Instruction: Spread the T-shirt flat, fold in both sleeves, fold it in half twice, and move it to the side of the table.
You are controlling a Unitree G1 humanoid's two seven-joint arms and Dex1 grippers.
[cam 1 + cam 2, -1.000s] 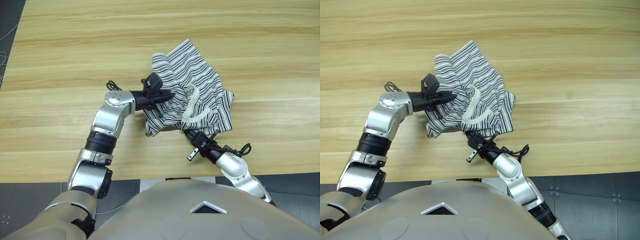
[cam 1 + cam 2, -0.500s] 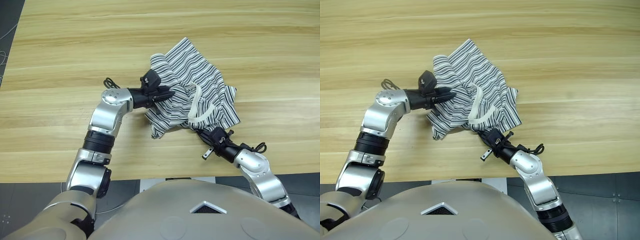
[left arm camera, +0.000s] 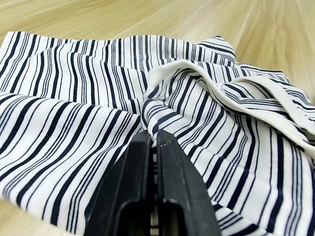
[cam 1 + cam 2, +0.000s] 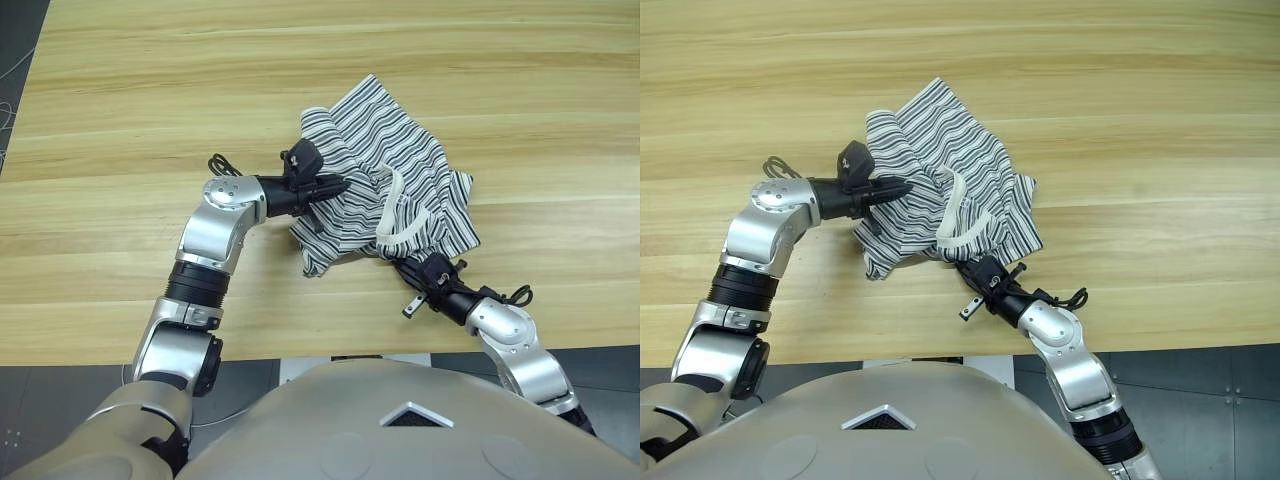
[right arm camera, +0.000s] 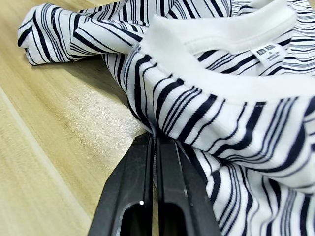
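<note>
On the table [image 4: 150, 80] the shirt [image 4: 400, 170] lies crumpled (nothing spread or folded); left gripper [image 4: 343, 184] and right gripper [image 4: 403, 266] each pinch it.

The T-shirt [image 4: 385, 185] lay bunched on the surface [image 4: 150, 100], just right of the frame's centre. The left claw [image 4: 338, 186] came in from centre-left and pinched a fold at the shirt's left edge. The right claw [image 4: 403, 264] came in from lower right and gripped the lower edge below the collar [image 4: 400, 215], near the surface's front edge.
</note>
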